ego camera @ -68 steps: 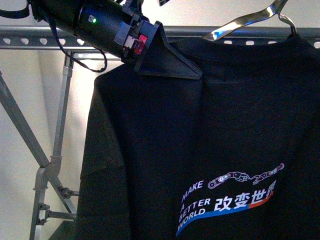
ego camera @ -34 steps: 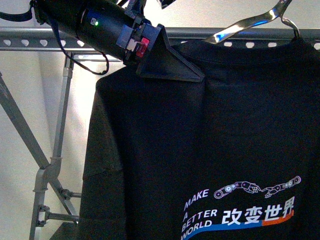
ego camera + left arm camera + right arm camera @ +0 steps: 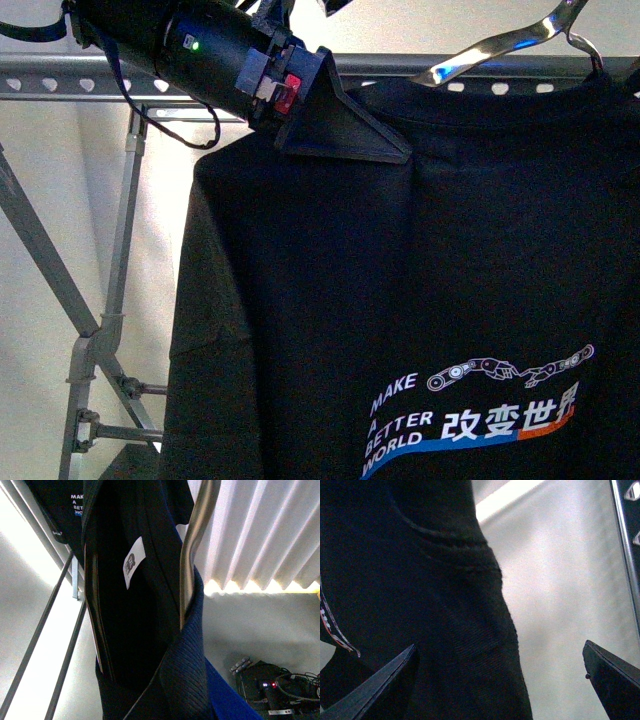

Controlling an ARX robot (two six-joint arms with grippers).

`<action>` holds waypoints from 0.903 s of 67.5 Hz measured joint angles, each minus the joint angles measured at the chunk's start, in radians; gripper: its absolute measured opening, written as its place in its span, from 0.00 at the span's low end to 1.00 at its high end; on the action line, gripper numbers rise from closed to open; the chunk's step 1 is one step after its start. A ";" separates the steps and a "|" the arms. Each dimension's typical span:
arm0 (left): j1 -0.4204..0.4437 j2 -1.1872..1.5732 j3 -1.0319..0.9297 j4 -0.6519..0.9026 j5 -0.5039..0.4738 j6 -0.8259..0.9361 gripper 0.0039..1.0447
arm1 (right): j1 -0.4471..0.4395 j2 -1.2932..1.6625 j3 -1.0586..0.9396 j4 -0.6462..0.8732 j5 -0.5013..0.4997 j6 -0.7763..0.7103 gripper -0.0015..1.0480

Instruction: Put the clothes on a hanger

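Observation:
The clothes (image 3: 400, 280), a black T-shirt with the white "MAKE A BETTER WORLD" print low down, hang in front of the grey rack whose top rail has heart-shaped holes. The hanger, a shiny curved metal bar (image 3: 500, 42), rises out of the shirt's neck. My left gripper (image 3: 370, 140) is shut on the shirt's shoulder just below the rail. In the left wrist view the shirt (image 3: 140, 605) with its white label and the shiny bar (image 3: 192, 545) fill the frame. My right gripper (image 3: 499, 650) is open, with the shirt's edge (image 3: 420, 590) between its fingers.
The rack's slanted legs and cross braces (image 3: 90, 340) stand at the left. A rail with holes (image 3: 630, 530) shows at the edge of the right wrist view. A pale wall is behind, and a black device with cables (image 3: 270, 687) lies on the floor.
The shirt has shifted slightly to the right and sagged a little, its print swinging with it. My left gripper has barely moved and keeps its hold.

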 joint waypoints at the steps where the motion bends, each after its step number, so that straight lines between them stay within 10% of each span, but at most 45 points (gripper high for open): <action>1: 0.000 0.000 0.000 0.000 0.000 0.000 0.04 | 0.000 0.005 0.003 0.002 0.002 0.002 0.93; 34: 0.000 0.000 0.000 0.000 -0.003 0.000 0.04 | -0.006 0.071 -0.010 0.077 0.030 0.090 0.22; 46: 0.001 0.000 0.000 0.004 -0.003 0.005 0.05 | -0.013 0.054 -0.046 0.081 0.023 0.005 0.12; 61: 0.001 -0.010 0.000 0.006 0.016 0.004 0.38 | -0.035 0.027 -0.093 0.087 -0.001 -0.017 0.11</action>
